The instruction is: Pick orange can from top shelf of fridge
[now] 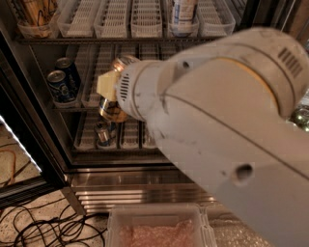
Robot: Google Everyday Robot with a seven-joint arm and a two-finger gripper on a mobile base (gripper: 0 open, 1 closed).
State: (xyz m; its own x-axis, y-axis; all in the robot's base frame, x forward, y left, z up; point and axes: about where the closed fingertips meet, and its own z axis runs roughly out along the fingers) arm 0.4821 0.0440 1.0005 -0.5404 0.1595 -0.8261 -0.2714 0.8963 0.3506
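Observation:
My gripper (112, 89) sits at the end of the big white arm, in front of the open fridge (43, 144), left of centre. It is shut on the orange can (114, 111). The can's silver rim shows above a pale fingertip pad (106, 86) and its orange-gold body below. The can hangs in the air in front of the middle racks, clear of the trays. The top shelf (116, 39) with its row of white slotted trays runs along the upper edge of the view, above the gripper.
Two blue cans (63, 82) stand on the rack left of the gripper. A small can (102, 134) stands on the rack below. A white-blue bottle (183, 14) and a tub (34, 19) sit on the top shelf. Clear bins (159, 226) and cables (43, 226) lie on the floor.

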